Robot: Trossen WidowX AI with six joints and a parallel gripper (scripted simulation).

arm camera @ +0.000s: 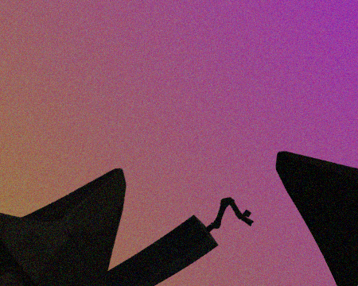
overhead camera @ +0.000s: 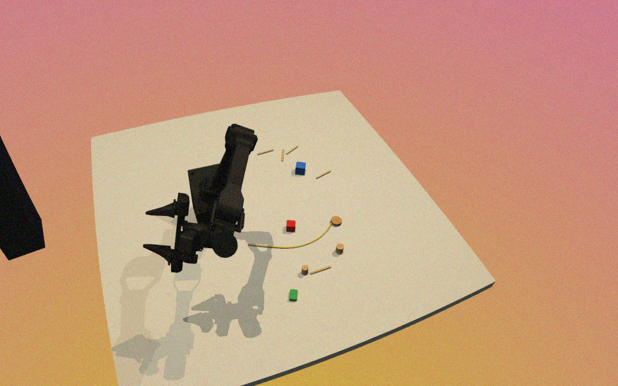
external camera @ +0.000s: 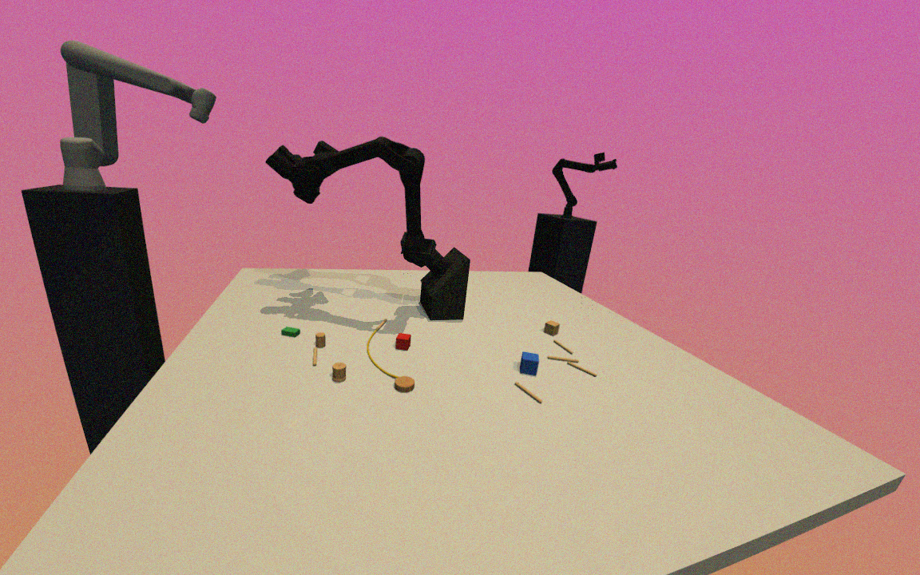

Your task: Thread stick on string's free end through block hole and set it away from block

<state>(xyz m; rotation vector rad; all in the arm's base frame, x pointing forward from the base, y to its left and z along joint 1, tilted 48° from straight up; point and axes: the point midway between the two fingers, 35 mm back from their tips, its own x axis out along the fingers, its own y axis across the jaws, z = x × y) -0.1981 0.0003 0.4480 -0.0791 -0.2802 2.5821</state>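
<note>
The round wooden button [overhead camera: 336, 221] [external camera: 404, 383] lies on the table [overhead camera: 397, 268] [external camera: 378, 485]. A yellow string [overhead camera: 287, 247] [external camera: 368, 348] curves from it to the thin wooden stick [overhead camera: 257, 245] [external camera: 382, 323], which lies on the table near the arm's base. A small wooden block [external camera: 551, 328] stands beyond the blue cube in the exterior view; it is hidden in the top view, and its hole cannot be made out. The string does not reach it. My gripper [overhead camera: 144, 229] [arm camera: 204, 170] is open and empty, high above the table, pointing away from these objects.
A red cube [overhead camera: 290, 225] [external camera: 403, 342] lies near the string. Two wooden cylinders [overhead camera: 339, 247] [overhead camera: 304, 269], a loose stick [overhead camera: 320, 270] and a green block [overhead camera: 293, 295] lie to one side. A blue cube [overhead camera: 300, 168] [external camera: 529, 362] and several loose sticks [overhead camera: 323, 174] [external camera: 528, 392] lie nearer the wooden block.
</note>
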